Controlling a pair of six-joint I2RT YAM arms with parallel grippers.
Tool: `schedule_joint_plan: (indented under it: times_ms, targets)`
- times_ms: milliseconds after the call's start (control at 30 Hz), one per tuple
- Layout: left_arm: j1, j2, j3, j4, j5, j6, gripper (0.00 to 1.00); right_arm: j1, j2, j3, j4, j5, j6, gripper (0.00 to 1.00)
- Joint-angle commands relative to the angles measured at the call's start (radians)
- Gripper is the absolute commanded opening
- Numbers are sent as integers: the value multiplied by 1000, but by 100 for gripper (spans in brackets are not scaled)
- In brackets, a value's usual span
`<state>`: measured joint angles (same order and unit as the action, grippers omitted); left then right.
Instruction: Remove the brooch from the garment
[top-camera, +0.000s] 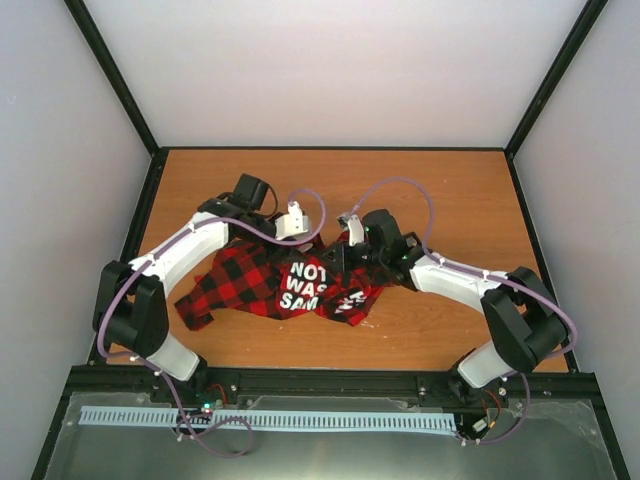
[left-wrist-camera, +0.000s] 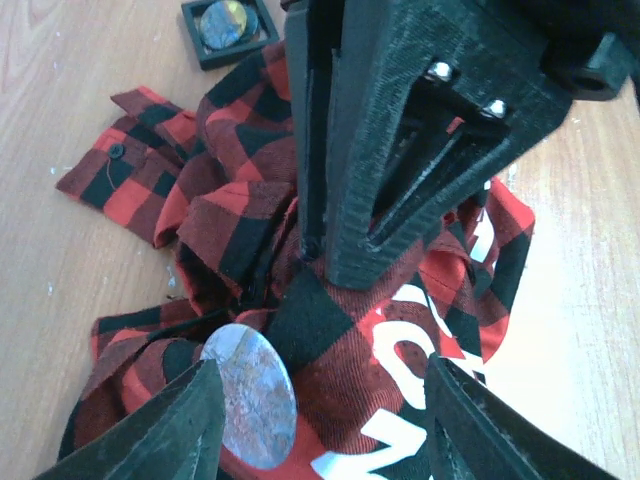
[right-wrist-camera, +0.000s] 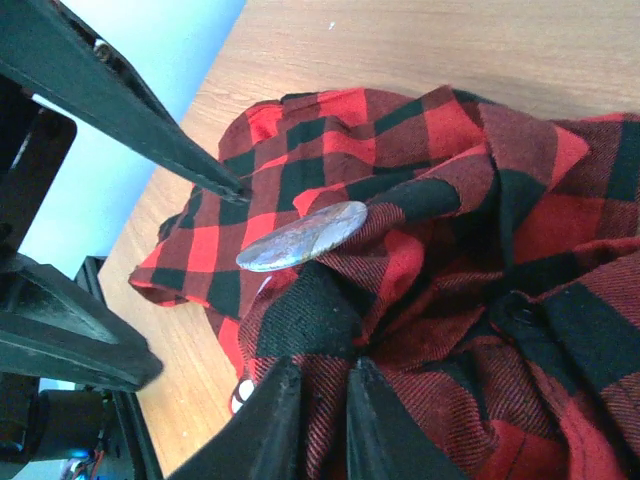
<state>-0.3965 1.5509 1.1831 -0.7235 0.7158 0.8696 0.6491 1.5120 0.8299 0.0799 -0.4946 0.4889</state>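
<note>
The shirt (top-camera: 250, 282) lay crumpled on the tabletop (top-camera: 430, 190) between both arms, with the round silvery brooch (left-wrist-camera: 250, 400) on a raised fold near the white lettering. The right claw (right-wrist-camera: 322, 362) was clenched on a pinch of shirt fabric just beside the brooch. The left claw (left-wrist-camera: 322, 372) was spread wide, straddling the brooch, gripping nothing.

Lit brightly and evenly from overhead in the top view, with only faint, soft-edged shadows on the table (top-camera: 450, 200). Somewhat soft and low in detail there. Crisp on the weave of the garment (left-wrist-camera: 340, 340) in both wrist views, darker in its folds. Dull mottled sheen on the brooch (right-wrist-camera: 300, 237); washed to pale blue on the wall (right-wrist-camera: 180, 40) behind
</note>
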Motion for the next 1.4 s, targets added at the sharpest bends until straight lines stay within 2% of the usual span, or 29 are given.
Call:
schedule_joint_plan:
  times_ms: [0, 267, 800, 1067, 1233, 1367]
  targets:
    - [-37, 23, 20, 55, -131, -101, 55, -3, 19, -52, 161, -51, 105, 14]
    - [-38, 48, 24, 79, -222, -158, 46, 9, 63, -55, 226, -78, 134, 7]
    - [-38, 47, -30, 53, -258, -204, 26, 33, 94, -17, 206, -76, 114, 5]
    - [-37, 34, -12, 103, -295, -249, 6, 42, 99, 4, 174, -75, 90, 5]
    - [-37, -5, -12, 96, -210, -262, 1, 40, 88, 14, 163, -69, 82, 11]
    - [-35, -67, -57, 112, -139, -255, 1, 7, 23, 8, 189, -83, 86, 22]
